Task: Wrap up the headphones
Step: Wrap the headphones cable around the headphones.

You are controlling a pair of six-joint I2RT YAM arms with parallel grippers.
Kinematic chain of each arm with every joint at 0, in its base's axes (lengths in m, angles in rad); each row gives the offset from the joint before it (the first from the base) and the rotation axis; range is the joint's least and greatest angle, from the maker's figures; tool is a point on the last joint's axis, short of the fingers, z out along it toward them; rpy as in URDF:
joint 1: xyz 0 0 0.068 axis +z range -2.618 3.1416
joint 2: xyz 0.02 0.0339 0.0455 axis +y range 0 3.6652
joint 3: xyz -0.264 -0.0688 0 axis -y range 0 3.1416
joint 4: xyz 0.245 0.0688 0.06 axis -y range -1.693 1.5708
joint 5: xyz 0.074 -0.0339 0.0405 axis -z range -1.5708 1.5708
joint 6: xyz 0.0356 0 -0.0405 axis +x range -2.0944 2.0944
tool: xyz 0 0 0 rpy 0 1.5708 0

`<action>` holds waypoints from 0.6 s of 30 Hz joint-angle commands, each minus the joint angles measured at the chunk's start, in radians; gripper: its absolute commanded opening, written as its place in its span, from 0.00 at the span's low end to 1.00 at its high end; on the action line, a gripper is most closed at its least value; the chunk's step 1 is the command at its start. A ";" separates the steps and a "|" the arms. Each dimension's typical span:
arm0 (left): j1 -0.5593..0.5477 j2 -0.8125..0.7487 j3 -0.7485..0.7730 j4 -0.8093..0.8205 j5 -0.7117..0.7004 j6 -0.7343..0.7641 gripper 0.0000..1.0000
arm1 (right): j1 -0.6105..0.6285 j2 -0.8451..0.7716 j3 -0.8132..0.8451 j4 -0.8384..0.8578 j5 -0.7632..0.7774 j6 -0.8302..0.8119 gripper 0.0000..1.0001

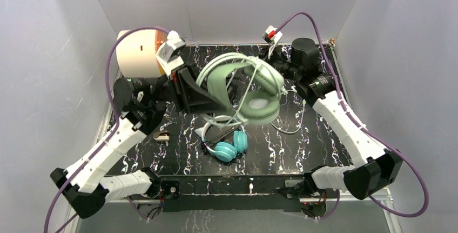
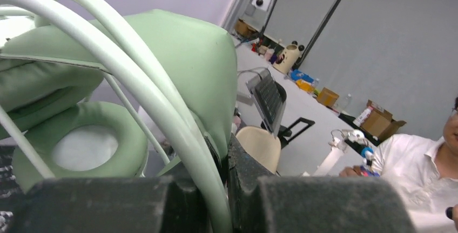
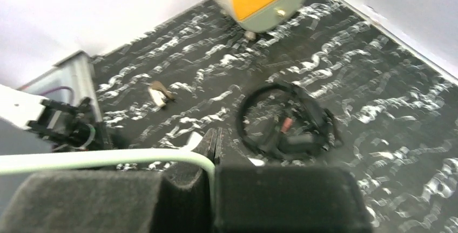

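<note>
The left gripper (image 2: pixel 227 190) is clamped on the sage-green headphones (image 1: pixel 243 90), held up over the far middle of the desk (image 1: pixel 308 152). The right gripper (image 3: pixel 213 168) pinches their light cable (image 3: pixel 97 159). I'd keep it taut and lay each turn snugly.

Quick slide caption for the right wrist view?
Right hand pinches the pale green cable above black headphones lying on the marbled table.

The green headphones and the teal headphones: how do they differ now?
The green headphones hang in the air, clamped in the left gripper; the teal headphones lie on the table. The green headphones' cable is pinched by the right gripper; the teal headphones are in no gripper. Both have padded ear cups.
</note>
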 commanded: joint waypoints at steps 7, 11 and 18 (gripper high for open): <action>-0.009 0.217 0.373 0.216 -0.189 0.096 0.00 | -0.010 0.031 -0.203 0.620 -0.230 0.529 0.16; -0.009 0.217 0.380 0.221 -0.262 0.189 0.00 | -0.011 0.011 -0.313 0.753 -0.171 0.627 0.23; -0.009 0.213 0.420 0.192 -0.393 0.347 0.00 | -0.007 -0.072 -0.583 1.040 -0.134 0.730 0.17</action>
